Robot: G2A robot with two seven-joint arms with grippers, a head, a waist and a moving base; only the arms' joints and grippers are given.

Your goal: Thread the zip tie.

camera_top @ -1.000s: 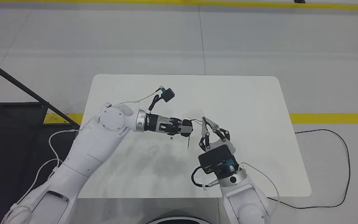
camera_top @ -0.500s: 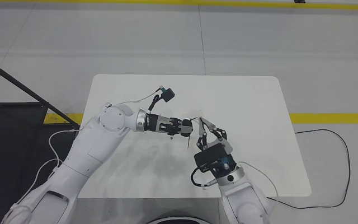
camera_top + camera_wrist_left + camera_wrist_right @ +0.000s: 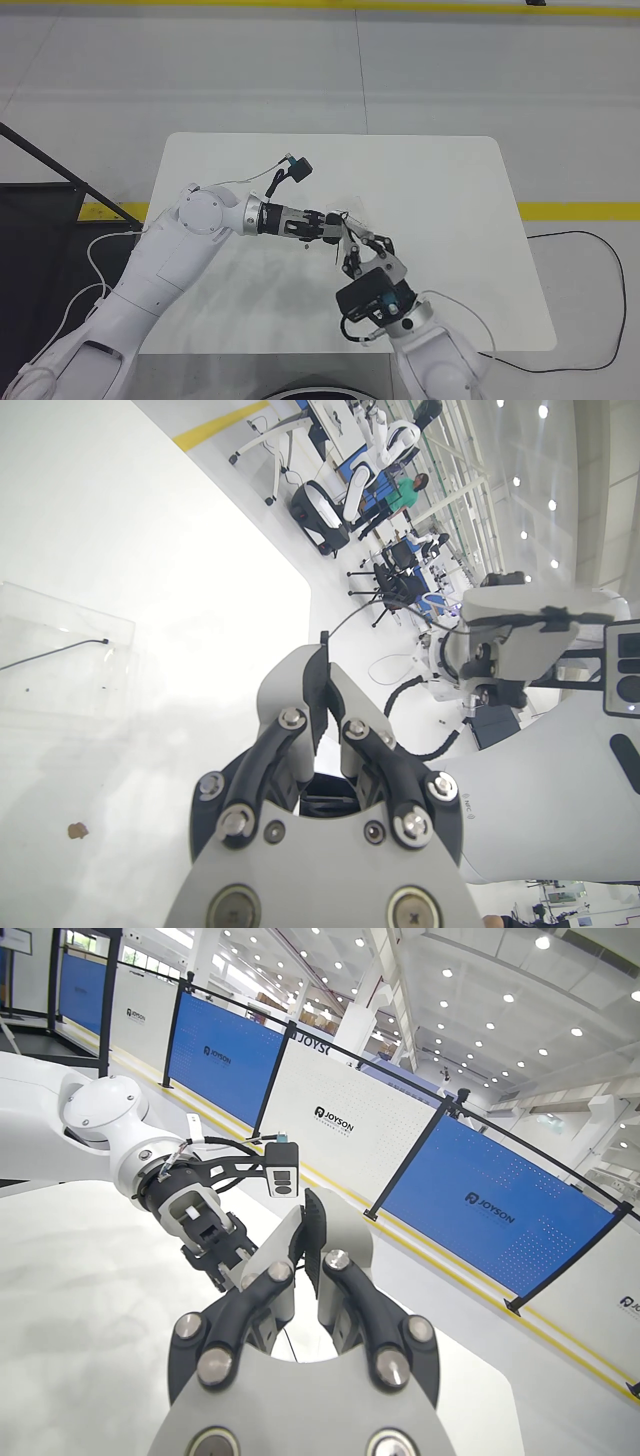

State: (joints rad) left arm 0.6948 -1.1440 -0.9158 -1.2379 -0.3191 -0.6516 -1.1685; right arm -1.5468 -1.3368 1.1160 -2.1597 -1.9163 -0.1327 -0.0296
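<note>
The zip tie (image 3: 357, 614) is a thin black strip. My left gripper (image 3: 325, 660) is shut on one end of it, above the middle of the white table (image 3: 440, 180). From there the tie arcs across to my right gripper (image 3: 306, 1215), whose pads are pressed together on it. Seen from the top, the left gripper (image 3: 334, 228) and the right gripper (image 3: 351, 240) stand tip to tip, almost touching. A short piece of the tie (image 3: 289, 1335) hangs below the right gripper's fingers.
A clear plastic sheet (image 3: 60, 620) lies on the table beyond the left gripper, with a second black zip tie (image 3: 45, 655) on it. A small brown crumb (image 3: 77, 830) sits near it. The table's right half and far edge have free room.
My right gripper has moved left and closer to the left gripper, and its fingers have stayed shut on the tie. The left arm has kept still.
</note>
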